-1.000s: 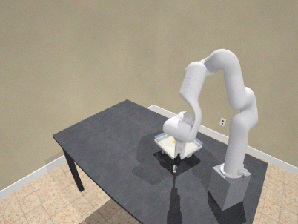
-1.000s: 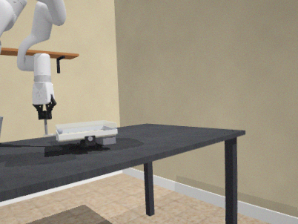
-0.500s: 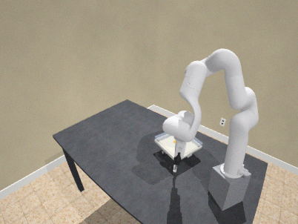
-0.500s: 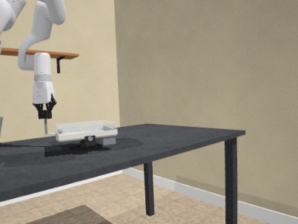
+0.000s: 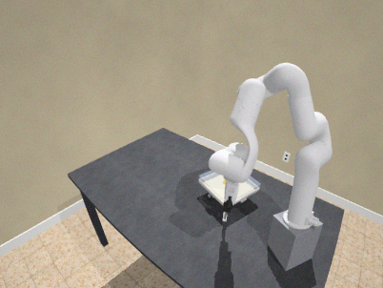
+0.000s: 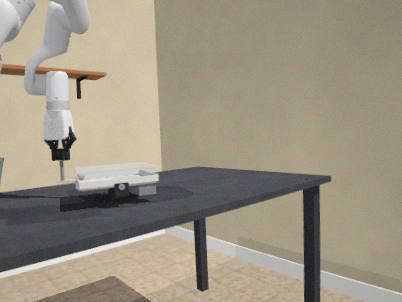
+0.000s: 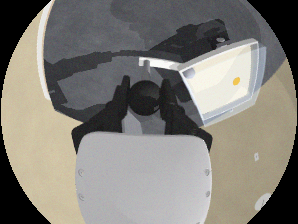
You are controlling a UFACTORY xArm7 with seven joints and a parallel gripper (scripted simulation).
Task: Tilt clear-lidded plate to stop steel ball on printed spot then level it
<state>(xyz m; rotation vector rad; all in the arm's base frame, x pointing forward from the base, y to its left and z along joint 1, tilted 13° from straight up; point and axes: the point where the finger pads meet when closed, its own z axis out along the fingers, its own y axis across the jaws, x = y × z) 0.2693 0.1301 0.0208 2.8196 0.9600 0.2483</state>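
Note:
The white plate with the clear lid sits on a dark pivot mount near the table's right end. It also shows in the exterior view and in the wrist view. It looks about level from the side. An orange printed spot marks its floor and also shows in the top view. I cannot make out the steel ball. My gripper is shut on a dark round knob atop a thin upright stick, beside the plate's near edge.
A dark shadow lies under the plate mount. My arm's grey pedestal stands on the table's right end. A wooden wall shelf hangs behind the arm. The table edge runs along the front.

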